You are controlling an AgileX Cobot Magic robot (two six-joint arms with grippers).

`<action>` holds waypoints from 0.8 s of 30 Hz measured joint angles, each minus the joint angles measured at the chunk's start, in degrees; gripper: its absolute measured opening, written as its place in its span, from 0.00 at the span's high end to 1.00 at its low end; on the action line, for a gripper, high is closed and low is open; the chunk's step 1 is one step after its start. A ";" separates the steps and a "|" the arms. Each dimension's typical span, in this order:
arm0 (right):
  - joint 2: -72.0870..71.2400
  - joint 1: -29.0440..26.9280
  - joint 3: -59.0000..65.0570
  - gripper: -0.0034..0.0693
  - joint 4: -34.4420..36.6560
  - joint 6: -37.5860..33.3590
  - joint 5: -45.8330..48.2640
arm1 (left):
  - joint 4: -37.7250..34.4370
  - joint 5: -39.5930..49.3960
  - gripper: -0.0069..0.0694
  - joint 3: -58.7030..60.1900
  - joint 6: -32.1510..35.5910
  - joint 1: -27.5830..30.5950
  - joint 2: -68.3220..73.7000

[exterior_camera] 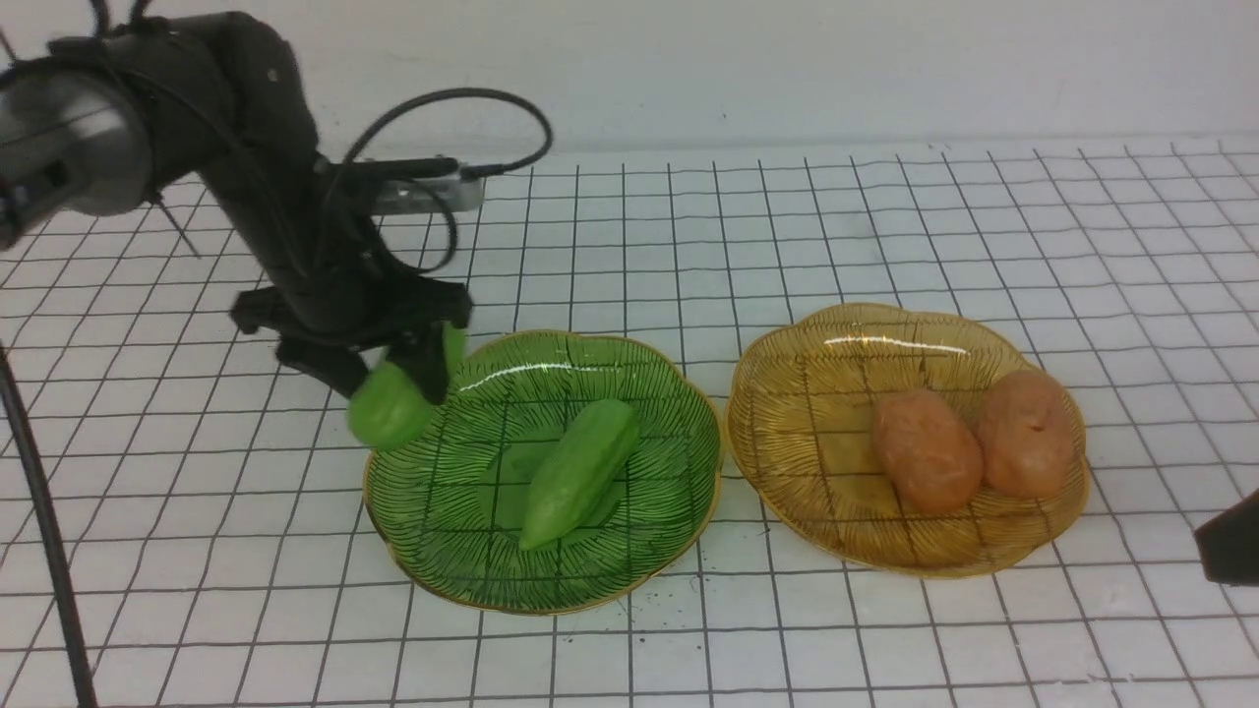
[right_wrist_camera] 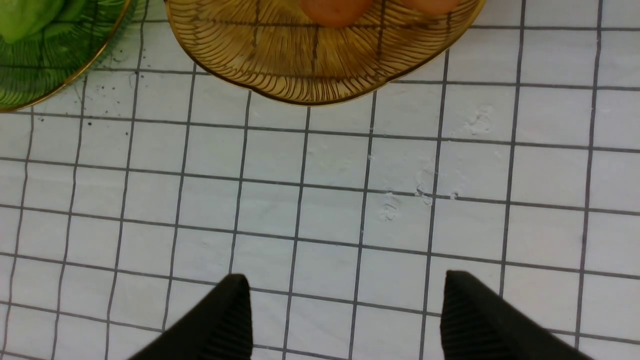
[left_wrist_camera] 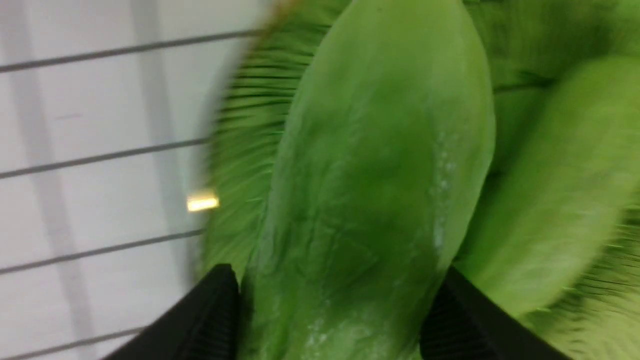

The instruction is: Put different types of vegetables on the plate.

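Note:
My left gripper (exterior_camera: pixel 393 379) is shut on a light-green gourd (exterior_camera: pixel 391 405) and holds it over the left rim of the green plate (exterior_camera: pixel 629 565). In the left wrist view the held gourd (left_wrist_camera: pixel 370 190) fills the gap between both black fingers (left_wrist_camera: pixel 215 315). A second green gourd (exterior_camera: pixel 578 470) lies in the middle of the green plate; it also shows in the left wrist view (left_wrist_camera: pixel 555 190). Two orange-brown potatoes (exterior_camera: pixel 925 450) (exterior_camera: pixel 1025 433) lie side by side on the amber plate (exterior_camera: pixel 787 393). My right gripper (right_wrist_camera: pixel 345 290) is open and empty above the grid table, in front of the amber plate (right_wrist_camera: pixel 280 65).
The table is a white sheet with a black grid. The left arm's cable (exterior_camera: pixel 462 108) loops above the table behind the green plate. A dark cable hangs at the front left. The right gripper's tip (exterior_camera: pixel 1229 541) shows at the right edge.

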 joint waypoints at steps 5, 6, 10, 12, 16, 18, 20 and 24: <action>0.00 0.00 0.00 0.32 0.00 -1.42 0.00 | -0.27 -2.91 0.37 0.00 -0.06 -3.69 1.87; -0.18 0.00 0.00 0.33 0.00 -2.68 0.00 | -0.27 -4.12 0.37 0.00 -0.06 -5.03 2.57; -1.36 0.00 0.00 0.40 0.00 -4.16 0.04 | -0.22 -5.06 0.34 0.00 -0.06 -5.65 2.82; -4.07 0.00 0.00 0.50 -0.11 -4.49 0.04 | -0.22 -5.06 0.29 0.00 -0.06 -5.72 2.82; -10.76 0.00 0.00 0.69 -0.30 -4.56 0.21 | 0.18 -5.06 0.25 0.00 -0.06 -5.72 2.82; -15.01 0.00 0.00 0.79 -0.86 -5.10 0.47 | 0.25 -5.01 0.25 0.00 -0.06 -5.72 2.82; -19.26 0.00 0.10 0.87 -1.91 -6.48 0.69 | 0.37 -4.88 0.27 -0.05 -0.06 -5.72 2.82; -29.01 0.00 5.26 0.96 -1.63 -10.52 -7.88 | 1.05 -3.11 0.37 -1.24 -0.06 -5.72 2.82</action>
